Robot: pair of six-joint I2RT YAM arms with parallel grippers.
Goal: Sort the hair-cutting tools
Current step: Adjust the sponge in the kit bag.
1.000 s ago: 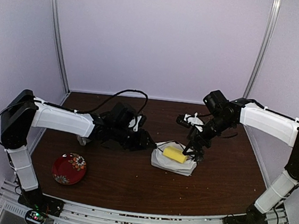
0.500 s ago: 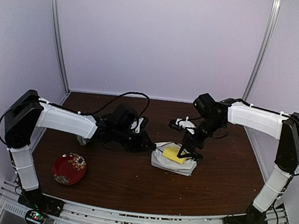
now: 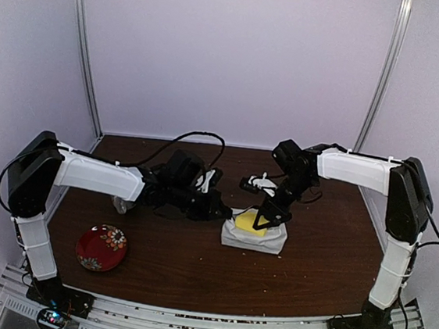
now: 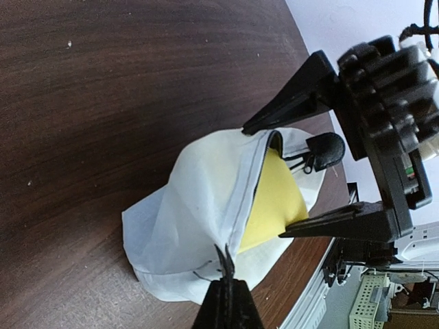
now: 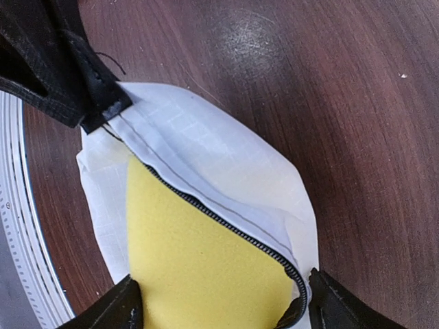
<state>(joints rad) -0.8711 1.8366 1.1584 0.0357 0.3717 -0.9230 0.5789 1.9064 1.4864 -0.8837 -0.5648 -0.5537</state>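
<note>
A white pouch with a black zipper (image 3: 255, 239) lies mid-table with its mouth open. A yellow sponge block (image 3: 249, 220) sits partly inside it. My left gripper (image 3: 221, 209) is shut on the pouch's zipper edge, as the left wrist view (image 4: 225, 257) shows against the pouch (image 4: 192, 199). My right gripper (image 3: 263, 214) is open, its fingers on either side of the sponge (image 5: 199, 260) at the pouch mouth (image 5: 226, 171). In the right wrist view the gripper (image 5: 219, 305) straddles the sponge's end. No scissors, combs, trimmer or black square piece show in any view.
A red patterned plate (image 3: 102, 246) sits at the front left. A black cable (image 3: 183, 139) loops at the back behind the left arm. A small pale object (image 3: 121, 204) lies partly under the left arm. Metal posts stand at both back corners.
My right gripper has moved left and down over the sponge. The sponge now sits deeper in the pouch and the pouch has bunched up. My left gripper has closed on the pouch.
</note>
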